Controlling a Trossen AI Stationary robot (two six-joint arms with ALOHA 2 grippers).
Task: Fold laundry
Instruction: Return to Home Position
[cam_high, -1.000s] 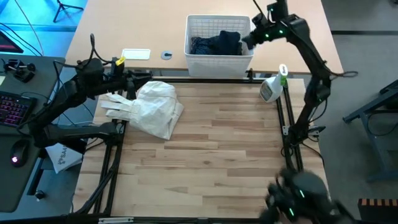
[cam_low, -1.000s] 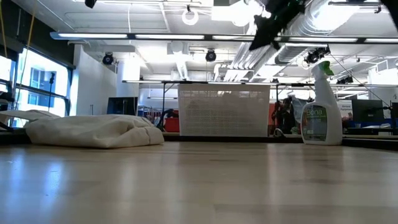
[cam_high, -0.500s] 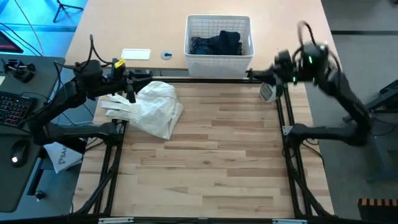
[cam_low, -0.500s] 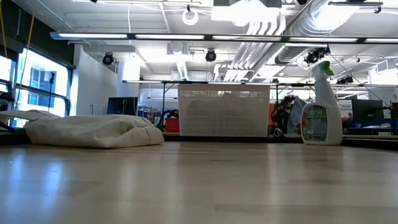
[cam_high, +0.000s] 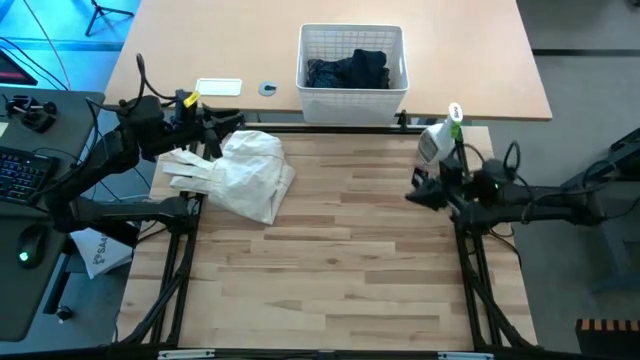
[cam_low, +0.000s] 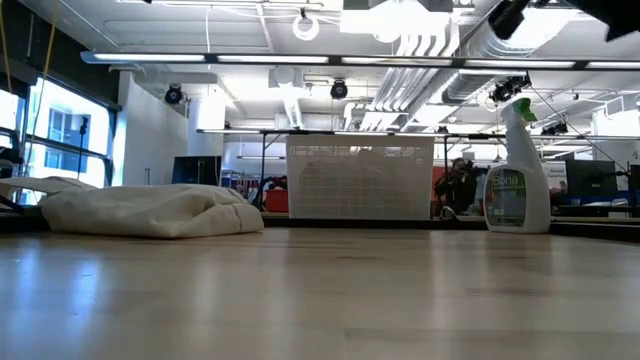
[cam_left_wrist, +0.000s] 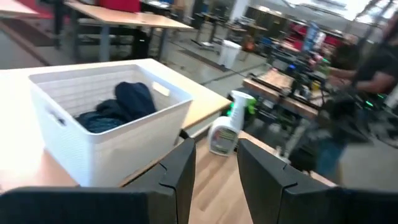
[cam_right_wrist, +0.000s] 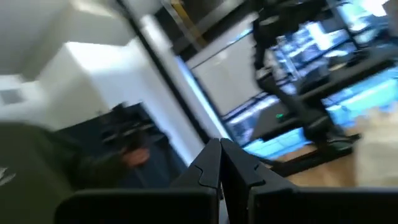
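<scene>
Dark blue laundry lies heaped in the white lattice basket at the table's far edge; the left wrist view shows it too. A cream-white cloth lies bunched on the wood at the far left. My left gripper hovers over that cloth's far edge, pointing toward the basket, open, with nothing between its fingers. My right gripper hangs at the table's right edge near the spray bottle, shut and holding nothing.
A spray bottle stands at the far right corner of the wood. A white card and a small round thing lie left of the basket. The middle and near part of the wooden top is bare.
My right arm has swung away from above the basket, toward the table's right edge, and now hangs well above the wood beside the spray bottle. The laundry and the cream cloth have stayed where they were.
</scene>
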